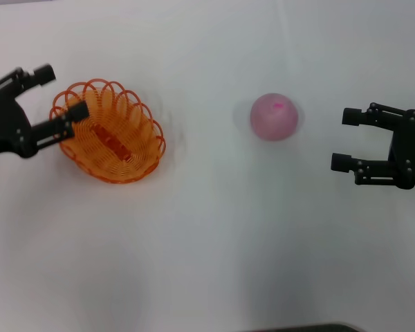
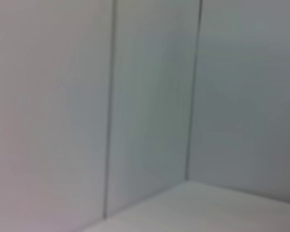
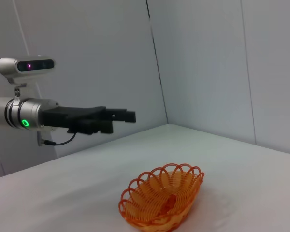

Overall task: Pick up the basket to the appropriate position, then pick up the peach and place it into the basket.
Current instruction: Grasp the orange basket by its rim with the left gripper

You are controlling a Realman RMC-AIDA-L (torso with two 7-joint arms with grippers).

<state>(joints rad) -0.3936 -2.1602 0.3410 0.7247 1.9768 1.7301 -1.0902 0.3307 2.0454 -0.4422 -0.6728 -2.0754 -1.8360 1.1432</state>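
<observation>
Head view: my left gripper (image 1: 61,93) is at the left edge of the white desk (image 1: 207,242), its fingers spread apart; one finger lies over the left part of the rim of the basket (image 1: 111,131), the other stands outside the rim toward the far-left corner; from this view I cannot tell whether either finger touches the wire. The basket sits left of centre, an orange oval of looped wire, well apart from the peach (image 1: 273,116). The peach rests right of centre, toward the far edge, pale pink with its magenta mark turned up. My right gripper (image 1: 346,140) hangs at the right edge of the desk, fingers wide apart and pointed toward the peach, clear of it with bare desk between.

The right wrist view looks across the desk at the basket (image 3: 162,198), which rests on the surface with nothing in it; above and beyond it my left gripper (image 3: 121,117) shows raised off the desk, a green light on the arm behind it, and a grey wall panel (image 3: 208,63) stands at the back.

The left wrist view shows only the wall panels (image 2: 150,96) and a strip of desk (image 2: 208,210).
</observation>
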